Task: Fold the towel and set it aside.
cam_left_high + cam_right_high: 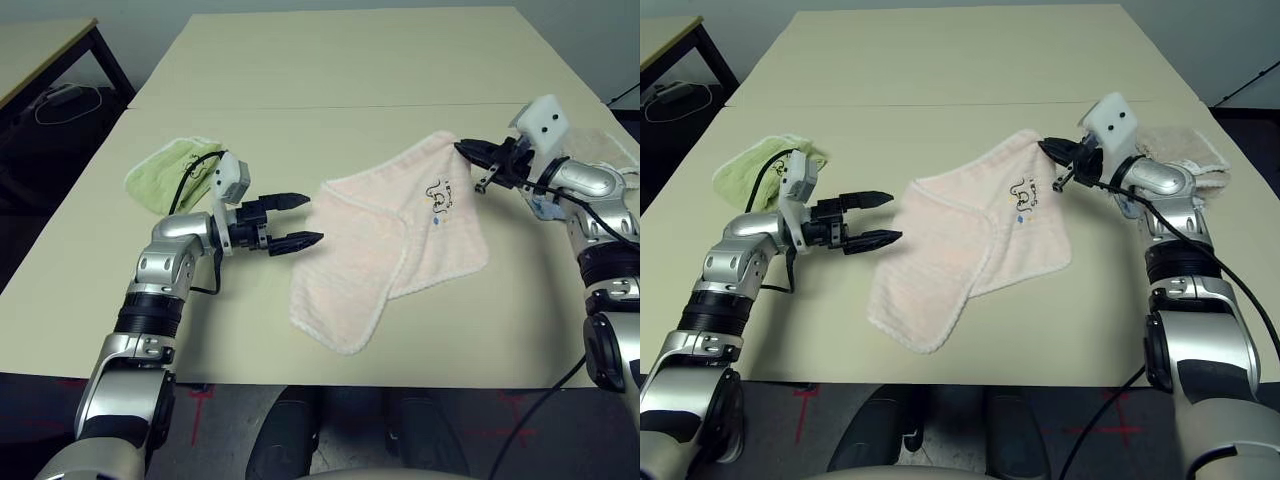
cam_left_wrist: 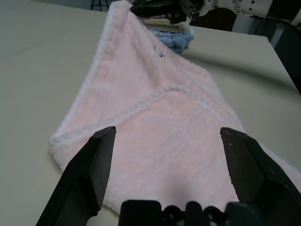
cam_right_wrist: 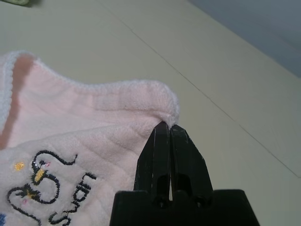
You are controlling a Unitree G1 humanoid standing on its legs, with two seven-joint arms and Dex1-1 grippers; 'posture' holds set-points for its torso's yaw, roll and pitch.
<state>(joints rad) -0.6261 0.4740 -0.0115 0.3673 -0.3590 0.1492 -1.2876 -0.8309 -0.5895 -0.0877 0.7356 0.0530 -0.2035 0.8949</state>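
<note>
Pink towel partly folded, one corner pinched by closed right gripper at two o'clock. Left gripper spread wide, empty, at nine o'clock. Remaining: spreading out, folding, setting aside.

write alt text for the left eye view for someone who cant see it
A pale pink towel lies partly folded on a beige table, its far corner pinched by the shut right gripper. The open left gripper hovers beside its near-left edge, with a light green towel behind.

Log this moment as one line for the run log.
right claw: shut on towel corner | left claw: open beside towel | towel: partly folded
</note>
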